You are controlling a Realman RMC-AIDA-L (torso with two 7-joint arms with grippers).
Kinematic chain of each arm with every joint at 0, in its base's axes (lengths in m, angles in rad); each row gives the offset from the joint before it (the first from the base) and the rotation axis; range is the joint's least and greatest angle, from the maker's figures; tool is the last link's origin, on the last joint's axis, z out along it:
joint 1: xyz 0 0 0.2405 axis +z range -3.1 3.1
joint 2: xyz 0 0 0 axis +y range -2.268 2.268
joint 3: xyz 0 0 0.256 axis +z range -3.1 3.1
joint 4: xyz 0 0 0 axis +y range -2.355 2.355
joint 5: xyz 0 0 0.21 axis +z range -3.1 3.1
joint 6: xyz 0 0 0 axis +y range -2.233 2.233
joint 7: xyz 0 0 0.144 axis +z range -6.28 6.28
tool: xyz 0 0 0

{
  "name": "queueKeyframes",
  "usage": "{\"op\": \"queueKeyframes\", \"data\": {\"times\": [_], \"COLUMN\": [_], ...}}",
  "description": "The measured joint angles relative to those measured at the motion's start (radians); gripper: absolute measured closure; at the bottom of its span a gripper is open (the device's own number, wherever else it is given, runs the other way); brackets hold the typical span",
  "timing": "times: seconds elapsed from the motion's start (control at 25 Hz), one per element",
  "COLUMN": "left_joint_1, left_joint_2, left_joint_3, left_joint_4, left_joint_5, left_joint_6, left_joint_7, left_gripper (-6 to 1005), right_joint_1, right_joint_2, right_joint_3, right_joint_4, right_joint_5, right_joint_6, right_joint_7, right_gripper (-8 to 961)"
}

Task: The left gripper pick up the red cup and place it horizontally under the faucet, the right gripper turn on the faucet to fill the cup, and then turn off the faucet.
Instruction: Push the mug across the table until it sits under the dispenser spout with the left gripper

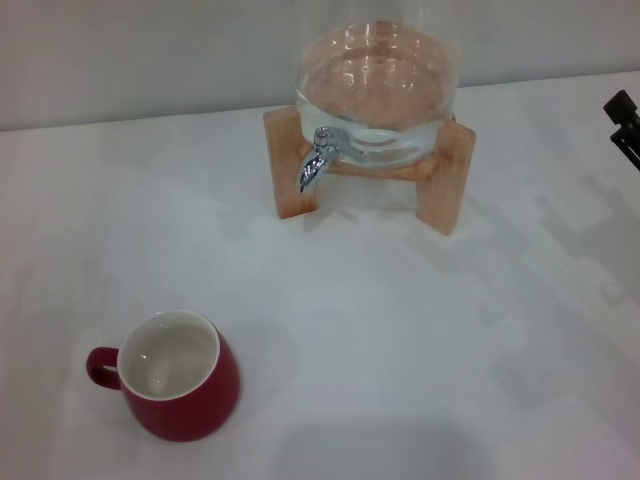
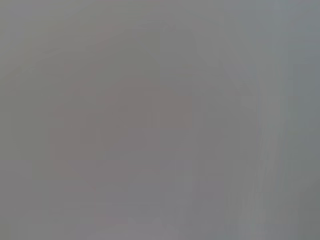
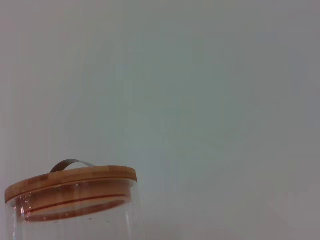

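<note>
1. Red cup [image 1: 180,385] sits upright near the front left corner of the worktop [image 1: 400,330], nothing touching it. Glossy pot-bellied ceramic, white inside, with a little red loop handle sticking out toward the left edge.
2. Faucet [image 1: 318,160] is a small shiny chrome spigot, spout angled down, poking out the front of a clear glass jar [image 1: 378,95]. It's at the back of the worktop, around the middle, well apart from the cup.
3. That jar rests on a chunky pale wooden stand [image 1: 440,185] with squared legs. The right wrist view catches the jar's top: a round bamboo-looking lid [image 3: 70,181] with a thin grey metal strap handle.
4. Worktop itself is plain matte white, smooth.
5. Right tool [image 1: 624,125] only peeks in at the right edge, near the back: just a black angular bit. Can't tell how far open it is, and nothing is in it that I can see.
6. Left tool doesn't show anywhere; its wrist view is just flat grey.
7. No readable writing or labels on anything.
</note>
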Motion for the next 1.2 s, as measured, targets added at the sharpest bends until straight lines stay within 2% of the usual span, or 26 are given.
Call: {"op": "queueKeyframes", "data": {"times": [0.92, 1.2], "left_joint_1": [0.008, 0.012], "left_joint_2": [-0.001, -0.002], "left_joint_3": [0.005, 0.054], "left_joint_4": [0.0, 0.0], "left_joint_5": [0.007, 0.008], "left_joint_6": [0.02, 0.018], "left_joint_7": [-0.027, -0.027], "left_gripper": [124, 124], "right_joint_1": [-0.001, -0.002], "right_joint_2": [0.0, 0.0], "right_joint_3": [0.0, -0.007], "right_joint_4": [0.003, 0.008], "right_joint_5": [0.003, -0.003], "right_joint_6": [-0.003, -0.001], "right_joint_7": [0.011, 0.02], "right_gripper": [94, 94]}}
